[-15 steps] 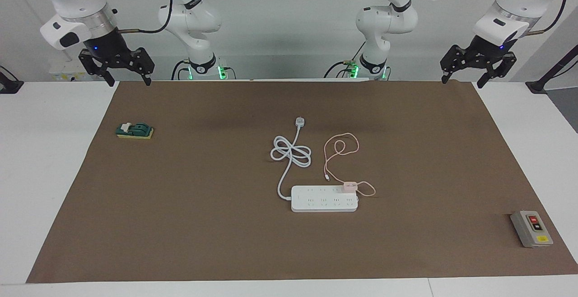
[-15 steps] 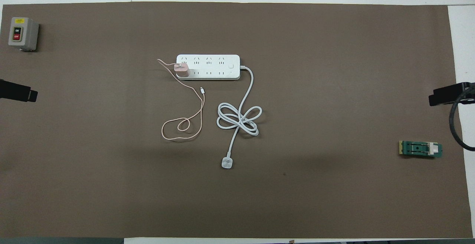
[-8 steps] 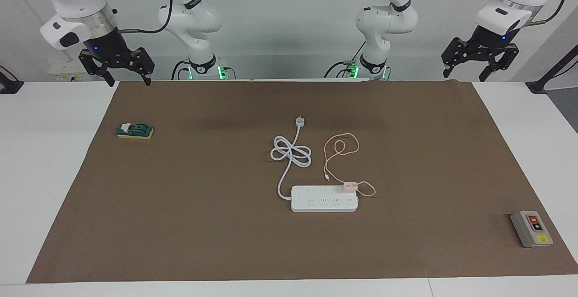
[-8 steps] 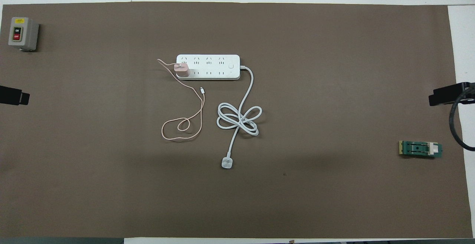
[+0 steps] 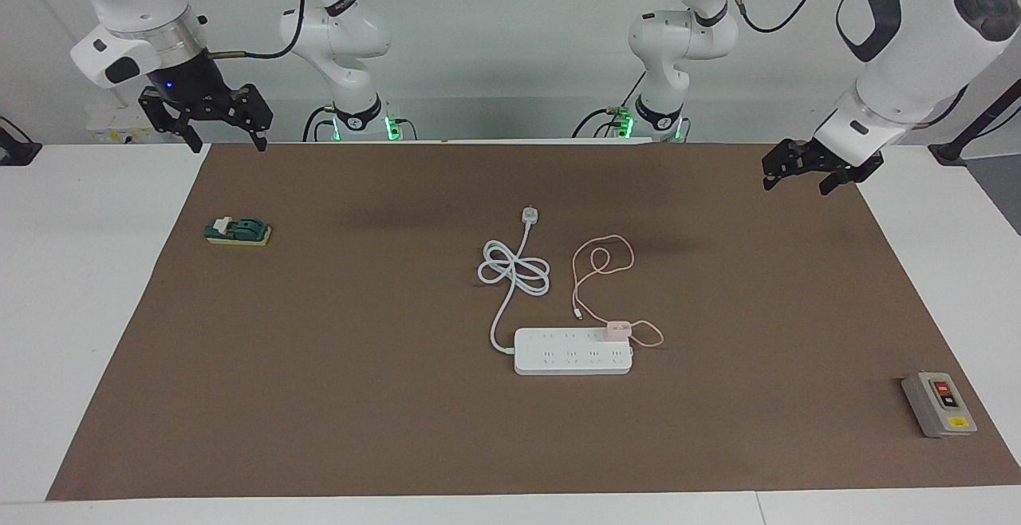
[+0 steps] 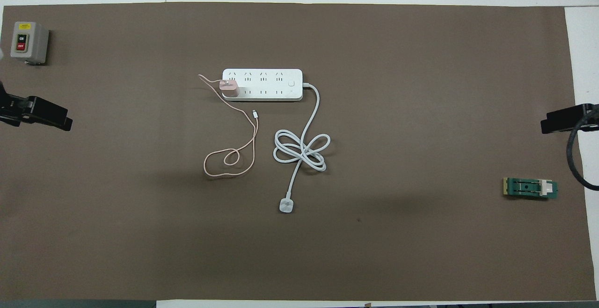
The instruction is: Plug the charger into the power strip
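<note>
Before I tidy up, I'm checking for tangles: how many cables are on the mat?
2: the thick white cord coiled on the robots' side of the power strip, and the charger's thin pink cable beside it.

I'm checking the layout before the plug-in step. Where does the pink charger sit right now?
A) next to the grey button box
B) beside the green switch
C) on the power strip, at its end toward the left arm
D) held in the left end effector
C: the pink charger rests on the white power strip, at that end, with nothing gripping it.
</note>
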Robot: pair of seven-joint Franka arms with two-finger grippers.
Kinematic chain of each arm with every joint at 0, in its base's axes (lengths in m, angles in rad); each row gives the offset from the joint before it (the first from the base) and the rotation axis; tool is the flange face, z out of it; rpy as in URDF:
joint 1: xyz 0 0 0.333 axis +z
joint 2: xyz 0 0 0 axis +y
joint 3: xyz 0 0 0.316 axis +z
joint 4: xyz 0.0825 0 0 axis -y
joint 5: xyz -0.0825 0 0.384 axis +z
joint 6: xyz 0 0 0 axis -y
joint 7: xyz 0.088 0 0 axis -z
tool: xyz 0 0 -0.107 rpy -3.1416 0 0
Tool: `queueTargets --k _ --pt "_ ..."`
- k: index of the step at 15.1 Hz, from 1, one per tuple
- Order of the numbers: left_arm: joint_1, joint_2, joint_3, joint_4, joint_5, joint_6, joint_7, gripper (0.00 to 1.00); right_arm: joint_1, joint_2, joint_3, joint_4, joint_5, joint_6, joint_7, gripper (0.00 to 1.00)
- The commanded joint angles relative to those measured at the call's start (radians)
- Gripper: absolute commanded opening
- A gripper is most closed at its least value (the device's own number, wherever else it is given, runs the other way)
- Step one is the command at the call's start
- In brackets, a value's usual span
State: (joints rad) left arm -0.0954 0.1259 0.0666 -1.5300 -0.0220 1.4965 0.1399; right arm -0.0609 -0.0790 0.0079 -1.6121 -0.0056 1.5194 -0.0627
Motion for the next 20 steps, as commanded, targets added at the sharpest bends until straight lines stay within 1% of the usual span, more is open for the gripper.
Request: queueTargets --k 1,2,5,7,12,14,16,20 --pt "-0.001 -0.076 -0.011 -0.079 -0.004 0.039 -0.061 1.00 -0.019 -0.011 0.007 -0.005 0.015 -0.010 -0.025 1.00" --pt "-0.006 -0.107 -0.016 -0.126 -0.004 0.080 -0.084 1.00 -0.019 -0.011 0.007 -0.005 0.015 -0.010 -0.026 1.00" --pt "-0.010 -0.106 -0.021 -0.122 -0.003 0.088 -0.089 1.00 -0.019 -0.011 0.007 -0.005 0.015 -0.010 -0.026 1.00" --pt "-0.010 -0.115 -0.056 -0.113 -0.004 0.081 -0.092 1.00 -0.019 -0.013 0.007 -0.011 0.015 -0.008 -0.028 1.00" --pt "-0.010 -0.117 -0.059 -0.108 -0.012 0.079 -0.094 1.00 -0.020 -0.021 0.007 -0.028 0.015 -0.002 -0.028 1.00" --pt "-0.010 -0.115 -0.059 -0.108 -0.012 0.087 -0.094 1.00 -0.020 -0.021 0.007 -0.032 0.015 0.018 -0.029 1.00" --pt "-0.010 -0.114 -0.059 -0.111 -0.012 0.129 -0.094 1.00 -0.020 -0.022 0.006 -0.046 0.015 0.030 -0.031 1.00" --pt "-0.007 -0.120 -0.059 -0.119 -0.012 0.123 -0.095 1.00 -0.020 -0.022 0.006 -0.045 0.015 0.028 -0.031 1.00"
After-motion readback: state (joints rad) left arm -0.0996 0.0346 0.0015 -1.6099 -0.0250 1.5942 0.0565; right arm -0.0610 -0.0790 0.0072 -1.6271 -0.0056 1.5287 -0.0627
